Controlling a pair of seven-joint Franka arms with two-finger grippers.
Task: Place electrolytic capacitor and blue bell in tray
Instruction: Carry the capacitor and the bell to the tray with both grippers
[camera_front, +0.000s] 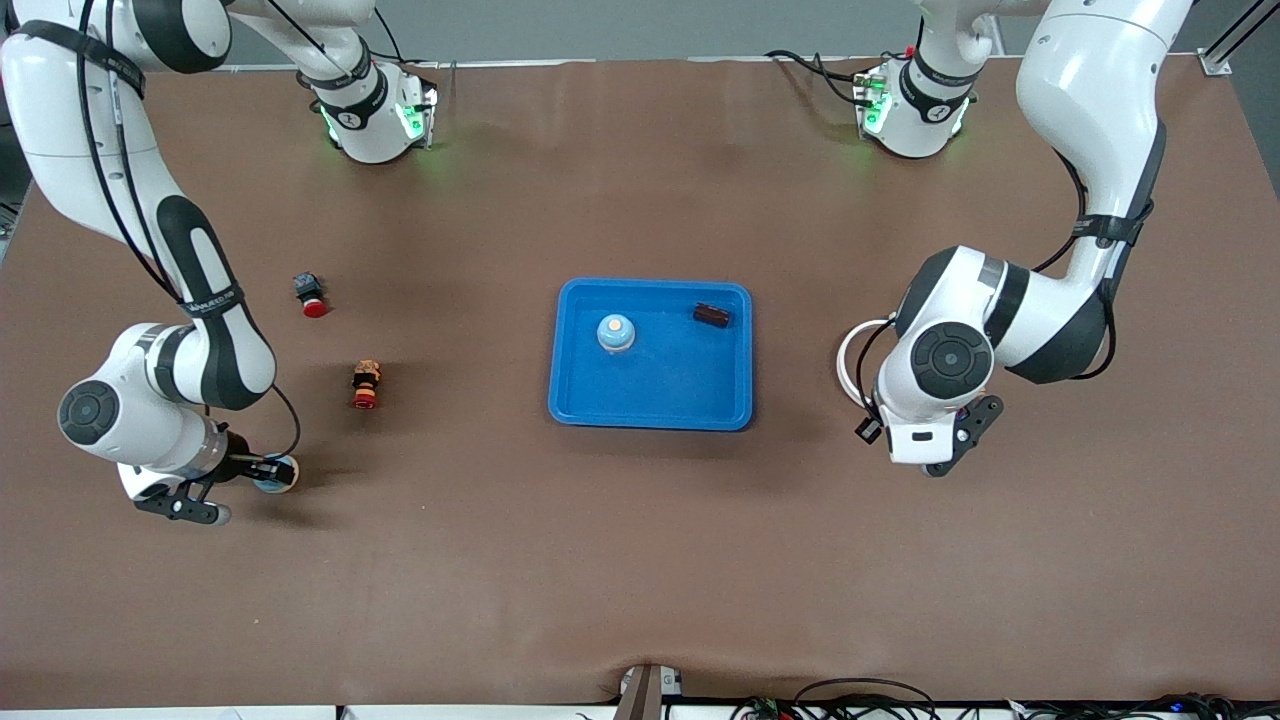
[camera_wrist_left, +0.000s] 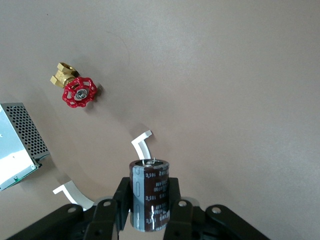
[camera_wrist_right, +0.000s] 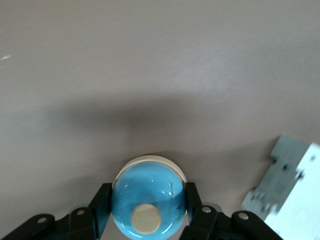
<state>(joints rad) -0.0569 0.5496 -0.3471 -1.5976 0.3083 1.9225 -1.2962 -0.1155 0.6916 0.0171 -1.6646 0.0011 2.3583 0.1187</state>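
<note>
Toward the right arm's end of the brown tabletop (camera_front: 640, 560), the right pincer (camera_wrist_right: 148, 192) pinches a glossy blue domed bell (camera_wrist_right: 145, 200) with a cream button. It is well apart from the bright blue shallow plastic tray (camera_front: 650, 286) at the centre. The tray already holds a second blue bell (camera_front: 616, 333) and a dark cylinder (camera_front: 712, 315). Over the left arm's end, the left pincer (camera_wrist_left: 149, 192) pinches a brown cylindrical electrolytic capacitor (camera_wrist_left: 149, 195) by its sides. The smooth dome could slip during the carry. A careless release could also strike the pieces already in the tray.
</note>
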